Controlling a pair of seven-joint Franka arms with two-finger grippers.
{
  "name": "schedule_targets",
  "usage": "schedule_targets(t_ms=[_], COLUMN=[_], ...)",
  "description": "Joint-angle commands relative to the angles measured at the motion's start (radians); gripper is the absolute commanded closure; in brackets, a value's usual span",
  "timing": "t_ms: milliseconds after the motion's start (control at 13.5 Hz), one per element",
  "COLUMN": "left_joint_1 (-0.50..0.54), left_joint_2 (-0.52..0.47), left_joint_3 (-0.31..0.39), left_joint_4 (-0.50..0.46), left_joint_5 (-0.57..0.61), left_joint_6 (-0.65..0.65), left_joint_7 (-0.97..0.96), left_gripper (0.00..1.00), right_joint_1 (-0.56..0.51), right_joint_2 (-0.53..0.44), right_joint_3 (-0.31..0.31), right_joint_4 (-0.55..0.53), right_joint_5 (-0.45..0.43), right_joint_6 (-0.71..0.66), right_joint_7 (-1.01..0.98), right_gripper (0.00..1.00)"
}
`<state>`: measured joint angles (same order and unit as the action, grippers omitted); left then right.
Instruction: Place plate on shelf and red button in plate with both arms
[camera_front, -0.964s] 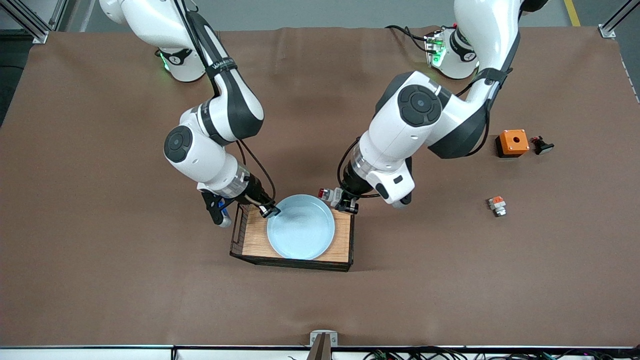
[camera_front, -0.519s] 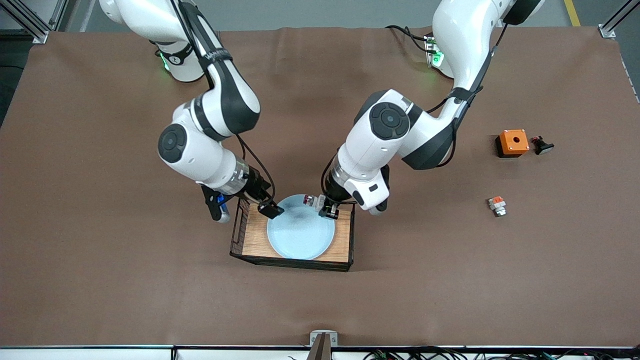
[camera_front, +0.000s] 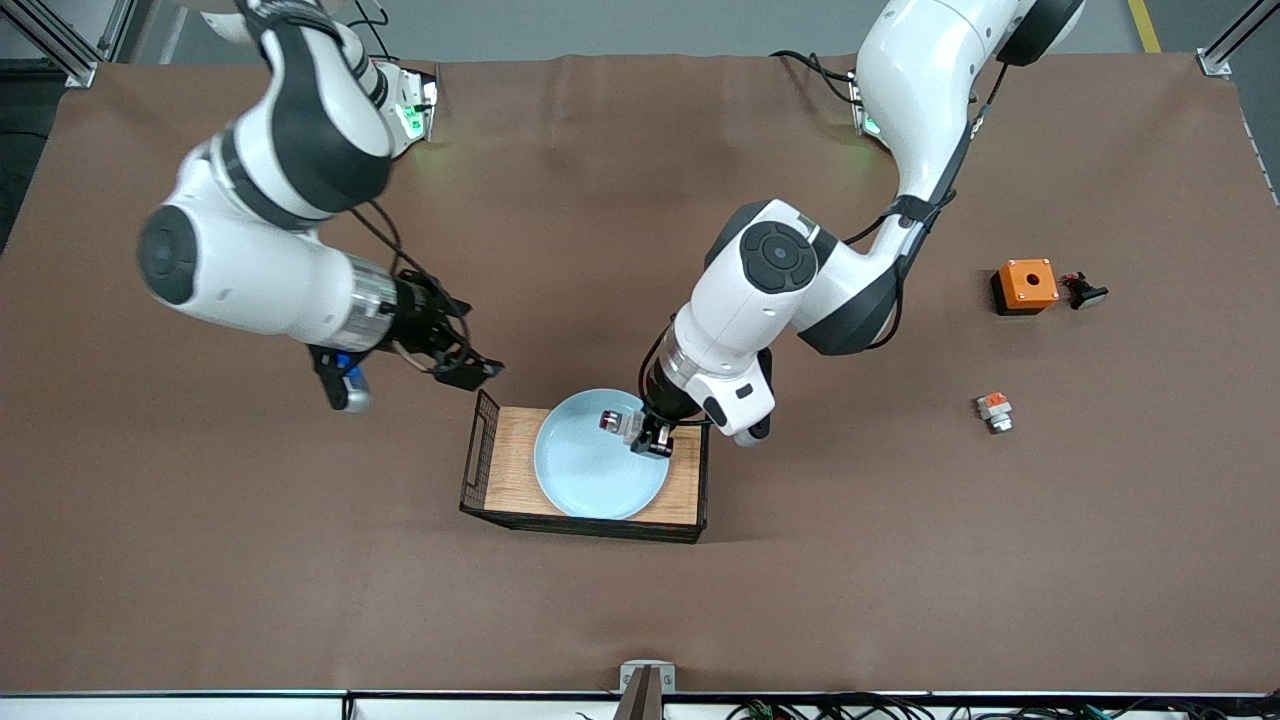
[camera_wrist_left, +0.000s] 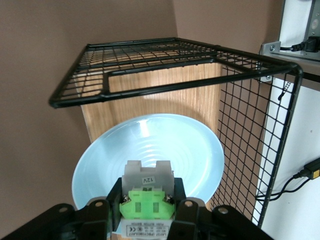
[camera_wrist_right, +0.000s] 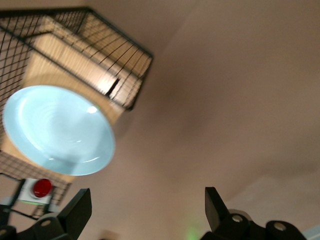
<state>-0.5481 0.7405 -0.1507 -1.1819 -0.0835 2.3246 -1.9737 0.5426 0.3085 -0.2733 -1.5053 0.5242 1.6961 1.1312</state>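
Left wrist view gives me the clearest read: my left end effector (camera_wrist_left: 146, 212) is clamped on the red button (camera_wrist_left: 147, 197), green patch facing the camera, pale end pointing down toward the plate (camera_wrist_left: 190, 145). From the front view the left end effector (camera_front: 645, 436) hangs over the part of the plate (camera_front: 590, 475) toward the left arm's end of the tabletop, with the red button (camera_front: 612, 421) jutting out over the plate's floor, red cap showing. The plate itself sits in the wire basket (camera_front: 483, 440) on its wooden floor, so that half of the job looks done.

The step in hand, as I judge it, is setting the button down on the plate. I would lower straight down until the part is just above the plate's floor before opening, since a drop from height would likely make the small piece bounce or roll to the rim. I would also keep the fingers off the basket's wire wall, which stands close by on that side.

My right end effector (camera_front: 462, 366) is spread wide and empty, up over bare tabletop (camera_front: 900, 600) beside the basket's handle end; that arm is backing away. Its own wrist view shows the plate (camera_wrist_right: 55, 130) and the button's red cap (camera_wrist_right: 41, 187) from well off.
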Motion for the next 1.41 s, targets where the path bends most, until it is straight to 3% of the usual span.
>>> schedule_targets(t_ms=[0,297,593,668,742,890,1039,1187,1335], left_joint_1=[-0.018,-0.033,-0.033,-0.035,-0.033,-0.033,-0.033,-0.032,-0.024], left_joint_2=[0.029,0.054,0.069,0.069,0.069,0.068,0.065,0.062,0.057], left_joint_3=[0.013,0.014,0.013,0.013,0.011,0.011,0.008,0.008,0.002], left_joint_4=[0.034,0.034,0.034,0.034,0.034,0.033,0.033,0.033,0.033], left_joint_5=[-0.01,-0.01,-0.01,-0.01,-0.01,-0.01,-0.01,-0.01,-0.012], left_joint_6=[0.041,0.047,0.073,0.076,0.076,0.076,0.075,0.071,0.052], left_joint_7=[0.01,0.016,0.029,0.029,0.03,0.05,0.075,0.076,0.096], left_gripper=[1.0,0.98,0.95,0.94,0.88,0.65,0.0,0.0,0.0], right_joint_1=[-0.081,-0.179,-0.298,-0.334,-0.398,-0.514,-0.549,-0.546,-0.559], right_joint_2=[-0.045,-0.118,-0.17,-0.187,-0.201,-0.233,-0.284,-0.344,-0.396], right_joint_3=[0.017,0.019,0.026,0.055,0.113,0.219,0.233,0.244,0.302], right_joint_4=[0.016,0.02,0.019,0.013,0.011,0.01,-0.022,-0.058,-0.09], right_joint_5=[-0.07,-0.252,-0.344,-0.389,-0.433,-0.486,-0.5,-0.553,-0.585], right_joint_6=[-0.126,-0.259,-0.305,-0.305,-0.305,-0.305,-0.305,-0.305,-0.293], right_joint_7=[-0.17,-0.589,-0.907,-0.97,-1.032,-1.108,-1.182,-1.199,-1.211], right_gripper=[0.0,0.0,0.0,0.0,0.0,0.0,0.0,0.0,0.0])
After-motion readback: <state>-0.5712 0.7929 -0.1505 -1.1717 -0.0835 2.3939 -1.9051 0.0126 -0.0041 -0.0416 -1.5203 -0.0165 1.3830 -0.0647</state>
